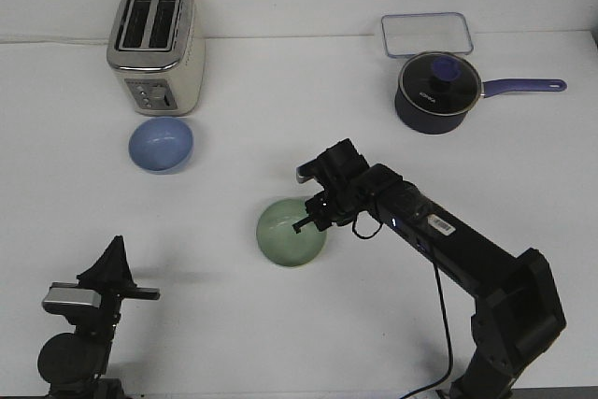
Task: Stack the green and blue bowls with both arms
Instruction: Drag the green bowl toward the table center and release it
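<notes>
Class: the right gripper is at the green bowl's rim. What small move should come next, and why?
Probably open the right gripper, then close it on the green bowl's rim and lift slightly: its fingers already sit shut at that rim, while the blue bowl waits apart near the toaster, so the green bowl must travel.

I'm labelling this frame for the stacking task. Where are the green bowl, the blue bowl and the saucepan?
green bowl (285,240), front view: on its inner surface, left of the right gripper.
blue bowl (161,143), front view: centre of its inside, before the toaster.
saucepan (432,105), front view: on its dark side wall below the lid.
</notes>
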### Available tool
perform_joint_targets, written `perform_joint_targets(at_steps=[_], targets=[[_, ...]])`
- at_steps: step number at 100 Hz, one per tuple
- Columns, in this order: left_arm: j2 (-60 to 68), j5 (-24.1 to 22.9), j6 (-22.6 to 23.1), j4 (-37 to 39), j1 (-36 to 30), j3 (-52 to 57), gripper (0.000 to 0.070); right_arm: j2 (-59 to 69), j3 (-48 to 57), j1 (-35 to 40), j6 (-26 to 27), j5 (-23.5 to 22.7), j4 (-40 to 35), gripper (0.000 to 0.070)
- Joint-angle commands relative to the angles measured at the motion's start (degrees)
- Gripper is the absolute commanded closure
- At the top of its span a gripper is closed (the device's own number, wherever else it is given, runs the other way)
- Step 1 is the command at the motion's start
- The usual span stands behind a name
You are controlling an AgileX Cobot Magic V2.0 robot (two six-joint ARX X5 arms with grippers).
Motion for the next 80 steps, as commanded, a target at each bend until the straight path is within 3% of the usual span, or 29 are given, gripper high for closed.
perform_joint_targets(at_steps=[1, 80], targets=[[-0.07, -0.15, 0.63, 0.61, 0.00, -1.14, 0.0688, 1.49, 0.83, 0.72, 0.92, 1.05, 0.85, 0.0700], [-0.07, -0.17, 0.63, 0.61, 0.00, -1.14, 0.0688, 1.53, 0.79, 1.11, 1.20, 2.10, 0.20, 0.0678]])
